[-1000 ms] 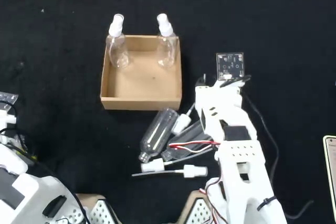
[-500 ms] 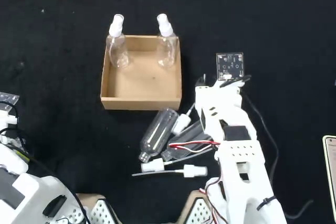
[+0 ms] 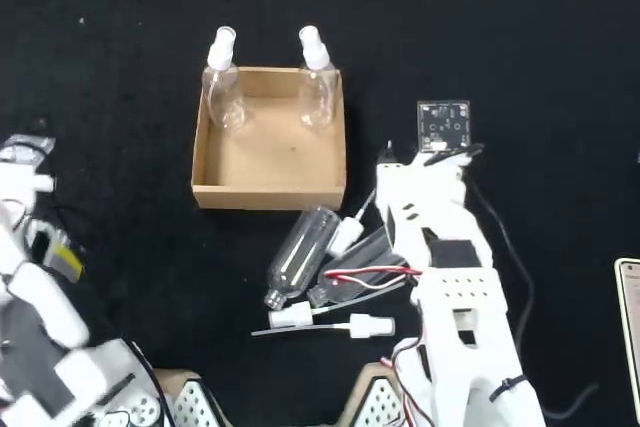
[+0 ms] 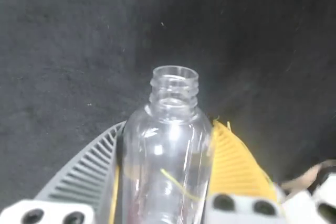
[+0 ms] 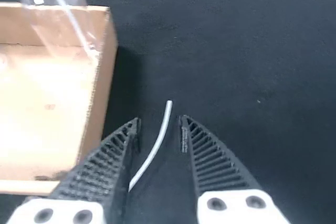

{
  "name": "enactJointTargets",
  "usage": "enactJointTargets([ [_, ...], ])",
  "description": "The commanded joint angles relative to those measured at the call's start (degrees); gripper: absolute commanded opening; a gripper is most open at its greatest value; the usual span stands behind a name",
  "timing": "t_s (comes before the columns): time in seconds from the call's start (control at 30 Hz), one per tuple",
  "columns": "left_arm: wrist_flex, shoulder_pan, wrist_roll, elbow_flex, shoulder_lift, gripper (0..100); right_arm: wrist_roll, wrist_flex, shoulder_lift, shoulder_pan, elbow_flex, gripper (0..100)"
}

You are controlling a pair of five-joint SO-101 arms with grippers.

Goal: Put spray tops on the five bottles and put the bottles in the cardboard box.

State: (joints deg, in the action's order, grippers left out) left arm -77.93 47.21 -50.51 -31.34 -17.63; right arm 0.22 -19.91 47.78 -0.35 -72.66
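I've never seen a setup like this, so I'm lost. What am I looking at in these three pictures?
These are two robot arms, the left arm and the right arm, at a black table. One picture looks down from above; the other two come from a camera on each arm's wrist. A cardboard box holds two capped bottles. Near it lie two other bottles and loose spray tops. The left gripper holds an uncapped bottle. A thin white tube shows at the right gripper; I cannot tell if it is gripped.
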Motion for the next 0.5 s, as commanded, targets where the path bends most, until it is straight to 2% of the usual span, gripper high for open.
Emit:
enactJointTargets([
  [0.0, 6.5, -5.7, 12.6, -7.6, -15.0, 3, -0.6, -5.3, 2.6, 3.1, 6.3, 9.6],
  [0.13, 13.2, -13.7, 24.8, -16.2, -27.0, 3, -0.3, -14.9, 2.5, 3.1, 13.0, 9.6],
  [0.33, 14.4, -21.6, 36.9, -17.5, -36.5, 3, 6.9, -28.2, 2.5, 2.8, 22.9, 9.8],
  [0.47, 18.6, -25.3, 42.3, -19.0, -38.4, 3, 12.0, -36.6, 2.5, 2.6, 29.1, 9.9],
])
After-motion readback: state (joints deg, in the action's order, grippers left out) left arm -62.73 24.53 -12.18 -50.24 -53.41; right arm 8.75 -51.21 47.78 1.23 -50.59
